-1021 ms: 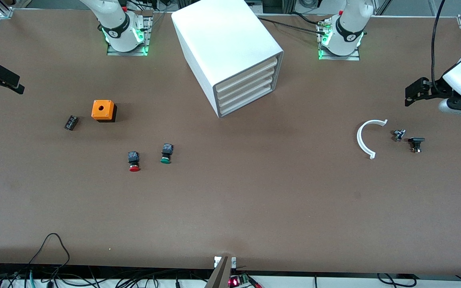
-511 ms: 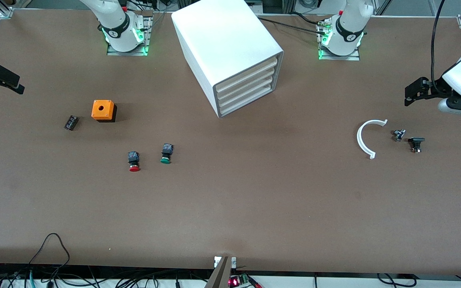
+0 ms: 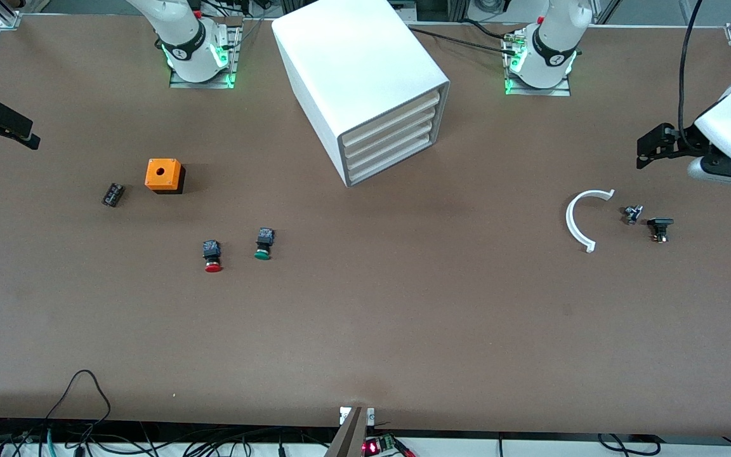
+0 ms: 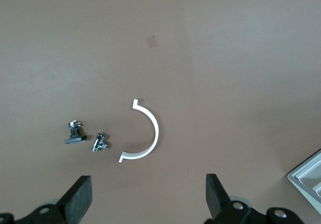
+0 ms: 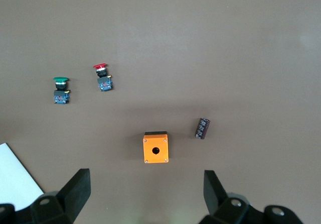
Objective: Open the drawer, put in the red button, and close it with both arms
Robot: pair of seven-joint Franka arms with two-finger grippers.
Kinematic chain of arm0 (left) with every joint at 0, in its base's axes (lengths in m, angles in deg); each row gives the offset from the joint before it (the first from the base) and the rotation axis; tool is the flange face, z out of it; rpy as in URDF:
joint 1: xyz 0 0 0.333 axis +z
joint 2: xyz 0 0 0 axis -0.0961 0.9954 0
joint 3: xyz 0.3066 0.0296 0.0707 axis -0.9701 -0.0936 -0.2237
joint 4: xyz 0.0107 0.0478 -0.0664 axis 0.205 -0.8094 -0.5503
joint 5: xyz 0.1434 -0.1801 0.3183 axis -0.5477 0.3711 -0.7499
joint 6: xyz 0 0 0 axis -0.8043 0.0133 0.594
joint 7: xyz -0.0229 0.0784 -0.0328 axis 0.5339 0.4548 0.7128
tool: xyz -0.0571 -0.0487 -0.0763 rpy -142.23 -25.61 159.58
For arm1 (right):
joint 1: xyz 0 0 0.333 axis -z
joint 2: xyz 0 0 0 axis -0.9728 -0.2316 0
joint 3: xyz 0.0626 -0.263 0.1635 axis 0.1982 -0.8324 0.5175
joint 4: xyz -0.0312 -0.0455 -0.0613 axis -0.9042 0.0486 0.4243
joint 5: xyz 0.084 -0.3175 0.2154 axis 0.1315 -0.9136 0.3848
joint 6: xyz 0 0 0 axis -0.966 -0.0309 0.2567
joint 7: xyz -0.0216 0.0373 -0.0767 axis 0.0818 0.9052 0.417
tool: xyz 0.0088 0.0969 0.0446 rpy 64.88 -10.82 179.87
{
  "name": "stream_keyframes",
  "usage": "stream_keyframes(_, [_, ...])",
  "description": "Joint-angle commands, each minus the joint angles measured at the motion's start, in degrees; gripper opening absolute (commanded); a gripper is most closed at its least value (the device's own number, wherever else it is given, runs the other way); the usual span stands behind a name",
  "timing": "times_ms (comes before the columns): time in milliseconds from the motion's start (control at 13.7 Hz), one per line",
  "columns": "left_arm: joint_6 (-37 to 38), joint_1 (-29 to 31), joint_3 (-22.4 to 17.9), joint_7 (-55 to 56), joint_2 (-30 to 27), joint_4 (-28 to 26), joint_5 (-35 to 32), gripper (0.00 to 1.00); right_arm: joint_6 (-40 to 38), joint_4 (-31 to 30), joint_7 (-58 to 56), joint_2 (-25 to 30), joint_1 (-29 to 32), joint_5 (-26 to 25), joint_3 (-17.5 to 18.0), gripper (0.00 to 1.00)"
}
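The white box cabinet [image 3: 359, 76] stands near the robots' bases; its four cream-fronted drawers [image 3: 391, 136] are all shut. The red button [image 3: 212, 256] lies on its side on the table, nearer the front camera than the cabinet, beside the green button [image 3: 264, 244]; it also shows in the right wrist view [image 5: 103, 77]. My left gripper [image 3: 648, 149] hangs open and empty over the left arm's end of the table, its fingers [image 4: 80, 199] wide apart. My right gripper [image 3: 13, 133] hangs open and empty over the right arm's end, fingers [image 5: 77, 189] wide apart.
An orange box with a hole [image 3: 164, 175] and a small black block [image 3: 112, 194] lie toward the right arm's end. A white curved strip [image 3: 578, 219], a small metal part [image 3: 632, 214] and a black part [image 3: 659, 227] lie toward the left arm's end.
My left gripper has shifted slightly toward the cabinet and the robots' bases. The right arm and the objects have not moved.
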Motion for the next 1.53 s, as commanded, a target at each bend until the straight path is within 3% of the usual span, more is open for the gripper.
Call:
stream_keyframes(0, [0.85, -0.70, 0.90, -0.91, 5.64, 5.06, 1.61, 1.00, 0.71, -0.53, 0.13, -0.14, -0.09, 0.38, 0.07, 1.00])
stream_keyframes(438, [1.46, -0.79, 4.06, -0.91, 9.95, 5.00, 2.93, 1.00, 1.33, -0.53, 0.05, -4.61, -0.27, 0.38, 0.42, 1.00])
stream_keyframes(584, [1.46, -0.88, 5.90, -0.91, 15.29, 2.90, 4.50, 1.00, 1.33, -0.53, -0.74, -7.16, -0.36, 0.29, 0.59, 1.00])
stream_keyframes(1021, [1.55, 0.27, 6.00, -1.35, 21.38, -1.23, 27.13, 1.00, 2.64, -0.53, -0.14, -11.72, -2.01, 1.53, 0.59, 1.00])
stream_keyframes(1313, [-1.52, -0.26, 7.05, -6.32, 22.70, -11.68, 46.83, 1.00, 7.81, -0.62, 2.07, -15.77, -7.11, 0.64, 0.59, 1.00])
stream_keyframes(1459, [-2.84, -0.35, 8.98, -11.43, 22.88, -17.22, 53.52, 1.00, 10.46, -0.62, 2.59, -18.49, -7.74, 0.90, 0.59, 1.00])
